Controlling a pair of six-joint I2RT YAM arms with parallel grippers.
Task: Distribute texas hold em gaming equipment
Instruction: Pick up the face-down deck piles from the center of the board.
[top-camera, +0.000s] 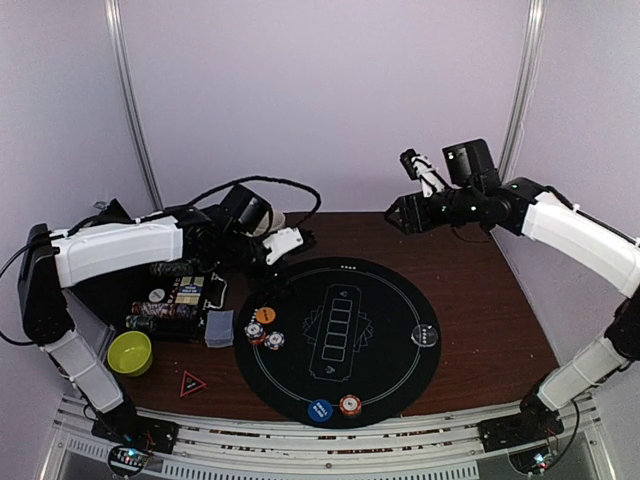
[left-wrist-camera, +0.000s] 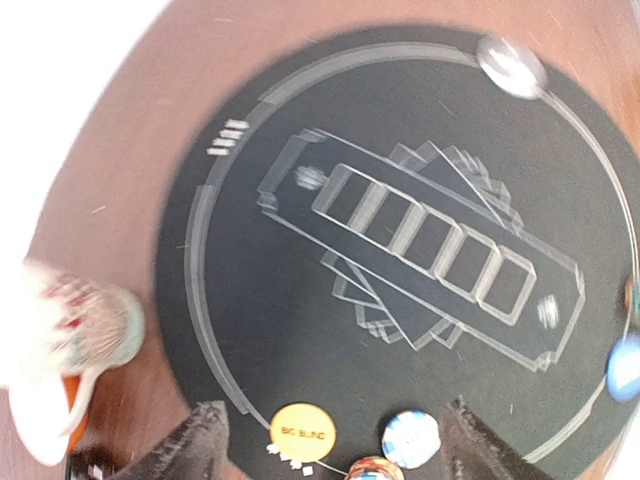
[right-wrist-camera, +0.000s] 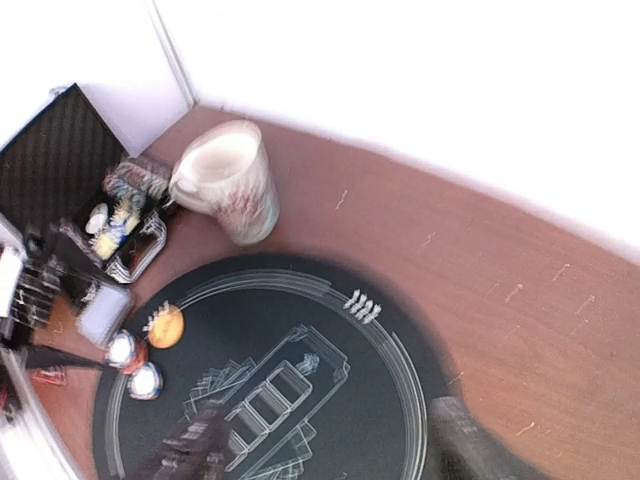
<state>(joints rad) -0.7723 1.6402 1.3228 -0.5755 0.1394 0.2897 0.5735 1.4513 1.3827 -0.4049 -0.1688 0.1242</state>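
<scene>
Chip case (top-camera: 175, 300) sits at the left of the worktop (top-camera: 480, 300). The card deck (top-camera: 219, 328) lies just beside the case's right end, off the mat (top-camera: 380, 300).

Left tool (left-wrist-camera: 332, 415) hangs over the mat's left rim, fingers spread, nothing between them. Below it are the orange disc (top-camera: 265, 315) and the left chip stacks (top-camera: 274, 341), two of them, close together just inside the rim. Left seat looks served.

Near edge of the mat: blue disc (top-camera: 320, 410) with the near chip stack (top-camera: 350, 404) just beside it. That seat looks served too.

Right rim: clear disc (top-camera: 427, 336) alone, no chips by it.

Right tool (right-wrist-camera: 328, 412) is up over the worktop's far right, well clear of the mat, fingers spread and empty.

My read: chip distribution is in hand and partly done, and no cards are dealt yet.

Next move, likely:
- The left tool goes back to the case and pinches a chip stack square across its sides, or it will shed chips.
- The right seat is a long reach for the left arm, so a handover or a right-arm placement may be needed.
- Cards after that. Lifting single cards off the flat deck will be fiddly.
</scene>
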